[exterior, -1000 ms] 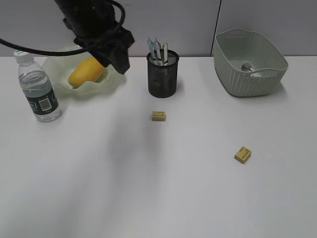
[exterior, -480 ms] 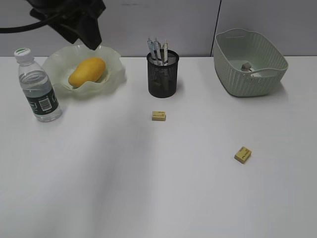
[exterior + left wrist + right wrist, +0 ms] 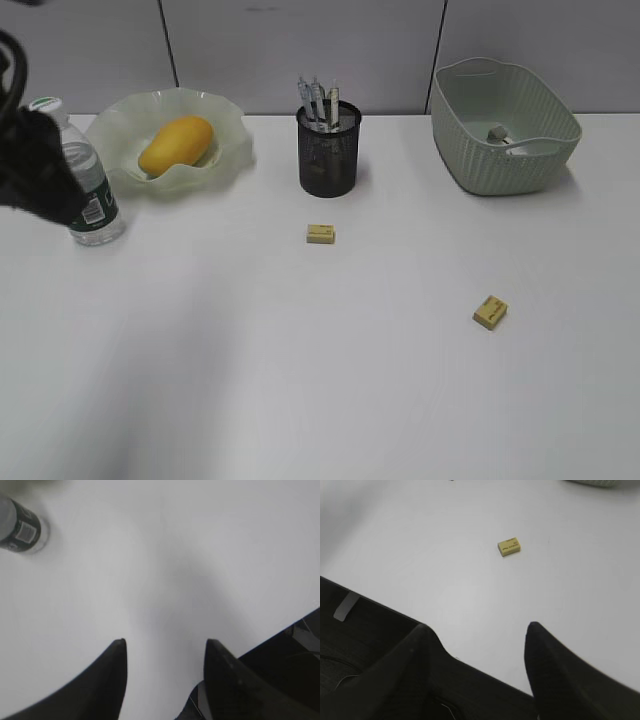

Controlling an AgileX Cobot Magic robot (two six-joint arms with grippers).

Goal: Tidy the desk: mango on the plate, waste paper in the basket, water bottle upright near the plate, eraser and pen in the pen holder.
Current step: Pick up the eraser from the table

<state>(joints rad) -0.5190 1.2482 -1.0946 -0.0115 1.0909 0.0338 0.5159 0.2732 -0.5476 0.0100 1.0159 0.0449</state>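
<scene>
The mango [image 3: 176,143] lies in the wavy-rimmed plate [image 3: 236,141] at the back left of the desk [image 3: 300,380]. The water bottle [image 3: 92,195] stands upright beside the plate, partly covered by my blurred left arm [image 3: 35,170]. My left gripper [image 3: 165,642] is open over bare desk, with the bottle [image 3: 20,527] off to its upper left. Pens [image 3: 320,100] stand in the black mesh pen holder [image 3: 329,155]. One yellow eraser [image 3: 320,233] lies before the holder, another [image 3: 490,312] to the right. My right gripper [image 3: 477,625] is open and empty, short of an eraser [image 3: 510,546]. The waste paper [image 3: 497,133] sits in the basket [image 3: 545,160].
A grey partition wall [image 3: 300,40] runs behind the desk. The desk's near edge [image 3: 375,605] shows in the right wrist view, dark beyond it.
My left arm has swung from above the plate down to the left edge of the exterior view, now in front of the water bottle. Nothing on the desk has moved.
</scene>
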